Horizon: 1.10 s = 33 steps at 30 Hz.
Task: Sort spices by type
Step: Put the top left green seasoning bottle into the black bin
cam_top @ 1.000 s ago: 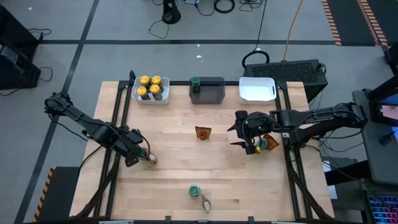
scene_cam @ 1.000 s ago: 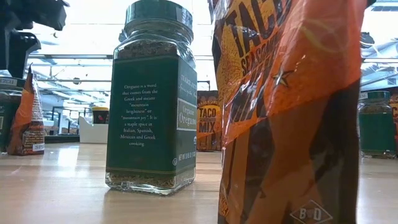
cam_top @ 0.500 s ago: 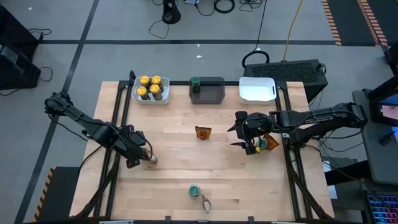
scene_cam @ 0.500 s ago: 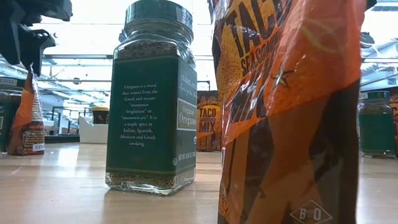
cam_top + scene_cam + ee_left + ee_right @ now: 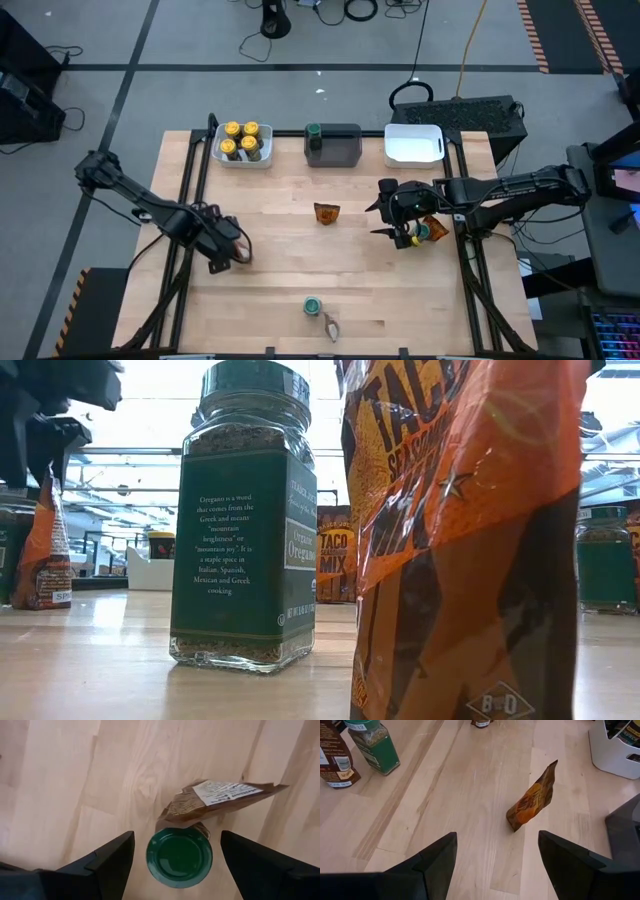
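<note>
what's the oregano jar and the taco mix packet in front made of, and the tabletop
Oregano jar: looks like clear glass, flakes visible through it, with a glossy green paper-like label and a dark green lid, probably plastic.
Taco mix packet: crinkly, shiny printed film, creased and partly translucent.
Table: pale wood planks with visible grain.

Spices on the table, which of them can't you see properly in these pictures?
- High view: the left end effector covers a green-lidded jar and a leaning packet; the left wrist view shows them.
- High view: the small items beside the right arm are partly hidden by it and too small to identify.
- Low view: the taco packet is cut off at the top and bottom edges and blocks the table behind it.
</note>
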Tool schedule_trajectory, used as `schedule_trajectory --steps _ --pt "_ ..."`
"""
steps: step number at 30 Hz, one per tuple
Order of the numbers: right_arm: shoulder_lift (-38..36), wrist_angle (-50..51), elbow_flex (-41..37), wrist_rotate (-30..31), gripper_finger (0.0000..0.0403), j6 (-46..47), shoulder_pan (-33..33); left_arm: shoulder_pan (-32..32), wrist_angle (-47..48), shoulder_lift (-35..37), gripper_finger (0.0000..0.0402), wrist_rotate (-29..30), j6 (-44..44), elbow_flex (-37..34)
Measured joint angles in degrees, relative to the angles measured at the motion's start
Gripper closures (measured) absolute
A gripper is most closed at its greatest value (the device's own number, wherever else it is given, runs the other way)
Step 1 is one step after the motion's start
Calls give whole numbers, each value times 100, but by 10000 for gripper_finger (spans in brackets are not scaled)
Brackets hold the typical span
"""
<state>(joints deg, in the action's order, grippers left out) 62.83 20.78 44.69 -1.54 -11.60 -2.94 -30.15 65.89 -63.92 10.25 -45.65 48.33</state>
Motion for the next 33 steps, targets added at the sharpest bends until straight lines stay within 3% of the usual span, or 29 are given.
schedule_trajectory --steps 33 --pt "-2 -79 2 0 140 147 0 2 61 -509 107 -36 310 1"
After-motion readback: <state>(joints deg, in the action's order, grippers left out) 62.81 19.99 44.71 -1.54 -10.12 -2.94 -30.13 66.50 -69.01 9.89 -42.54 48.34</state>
